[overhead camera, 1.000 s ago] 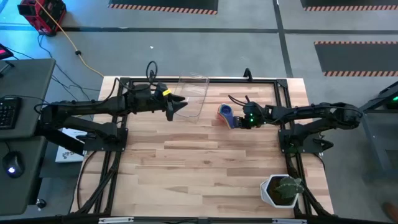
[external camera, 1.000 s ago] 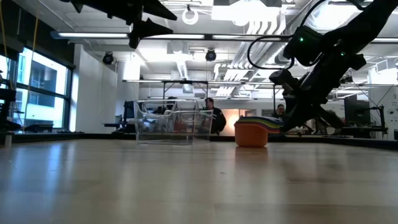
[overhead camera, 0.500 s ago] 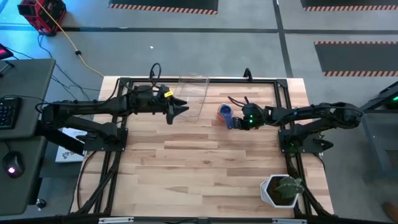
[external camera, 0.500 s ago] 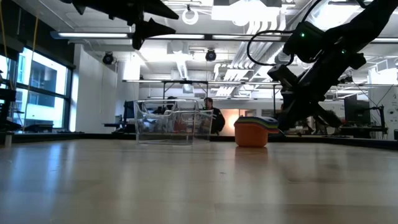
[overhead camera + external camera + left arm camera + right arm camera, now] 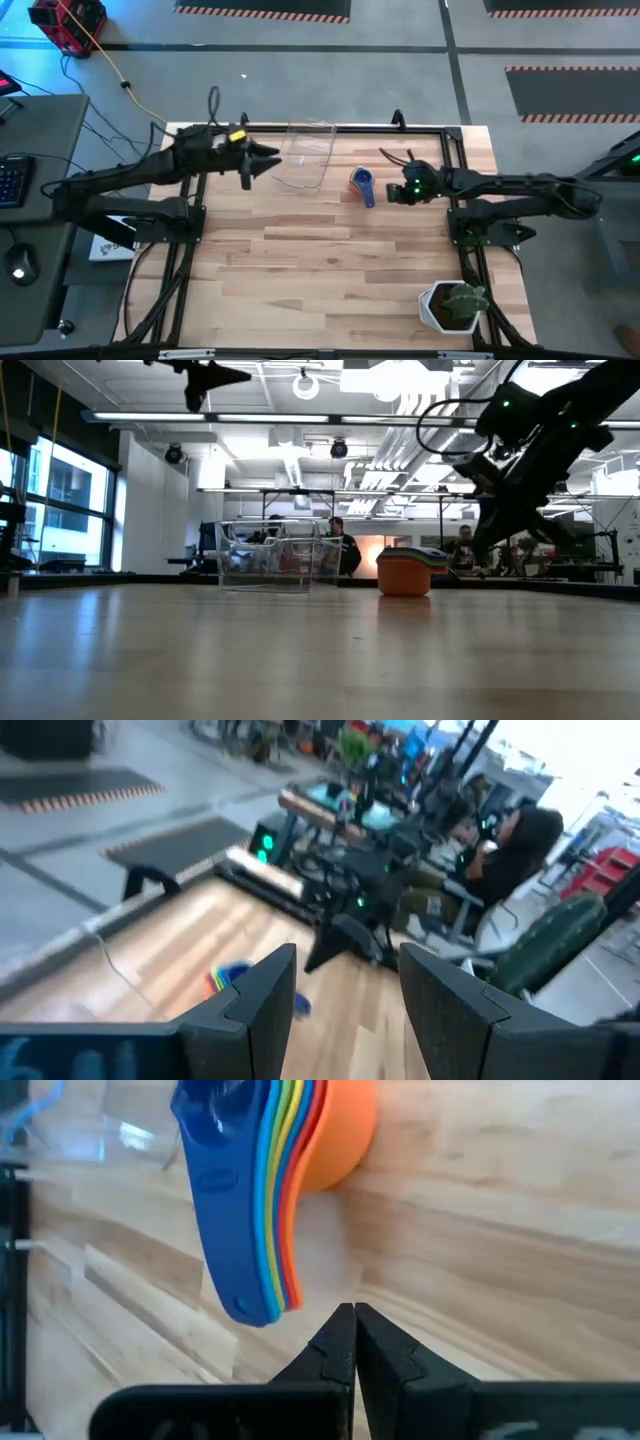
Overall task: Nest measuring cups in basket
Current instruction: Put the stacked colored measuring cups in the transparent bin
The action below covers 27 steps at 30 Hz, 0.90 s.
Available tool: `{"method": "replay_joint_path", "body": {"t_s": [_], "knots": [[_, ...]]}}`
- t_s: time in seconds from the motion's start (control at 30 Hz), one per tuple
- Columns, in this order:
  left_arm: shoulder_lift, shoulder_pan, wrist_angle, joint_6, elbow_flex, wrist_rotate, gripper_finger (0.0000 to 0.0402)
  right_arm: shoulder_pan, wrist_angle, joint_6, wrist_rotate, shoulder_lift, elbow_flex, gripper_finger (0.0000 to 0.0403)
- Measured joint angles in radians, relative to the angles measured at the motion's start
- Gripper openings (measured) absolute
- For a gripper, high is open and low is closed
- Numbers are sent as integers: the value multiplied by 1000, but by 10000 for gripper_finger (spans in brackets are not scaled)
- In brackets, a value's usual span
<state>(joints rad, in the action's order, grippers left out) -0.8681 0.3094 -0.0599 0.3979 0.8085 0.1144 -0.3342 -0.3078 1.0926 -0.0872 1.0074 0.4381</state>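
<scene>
Nested measuring cups stand as one stack on the worktop, outside the basket and just beside its right side. Blue cup on top in the high view; the orange cup forms the outer body in the low view, with coloured rims layered above it. In the right wrist view the stacked handles fan out, blue outermost, then a thin band of other colours down to orange.

Basket, clear plastic, sits near the far edge of the worktop, left of the stack. Contents cannot be made out.

Right tool is low, just right of the cups, apart from them. Its fingers are pressed together, gripping nothing; the tips point at the handle ends, with a gap of bare wood between.

Left tool is raised above the worktop, at the basket's left side. Its fingers stand parted with nothing between them.

Potted plant in a white pot at the near right corner. A person shows in the room beyond the worktop.
</scene>
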Motion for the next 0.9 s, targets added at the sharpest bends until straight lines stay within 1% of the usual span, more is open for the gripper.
{"method": "replay_joint_path", "body": {"t_s": [0.13,0.27,0.33,0.4,0.47,0.53,0.67,0.73,0.8,0.87,0.9], "knots": [[33,5,1,-16,0,-53,170,-1,-96,-17,12,-103,0,0],[30,5,0,-16,0,-80,170,11,-55,22,-21,-153,-32,0],[20,5,0,-14,0,-80,170,21,32,60,-61,-163,-67,4],[9,5,-2,-5,0,-80,170,37,179,125,-110,-164,-119,19],[-1,5,0,10,-1,-79,170,71,351,207,-132,-161,-187,45],[-9,5,-3,17,-1,-75,170,120,490,292,-115,-156,-251,82],[-18,4,-2,18,-1,-75,170,245,655,394,20,-157,-341,164],[-22,5,-1,15,-1,-75,170,328,684,452,127,-156,-358,201],[-22,5,-1,12,-1,-75,170,427,684,526,290,-155,-360,229],[-22,5,-1,11,-1,-76,170,523,681,613,468,-137,-350,246],[-22,5,-1,11,-1,-76,170,560,671,649,537,-122,-339,251]]}}
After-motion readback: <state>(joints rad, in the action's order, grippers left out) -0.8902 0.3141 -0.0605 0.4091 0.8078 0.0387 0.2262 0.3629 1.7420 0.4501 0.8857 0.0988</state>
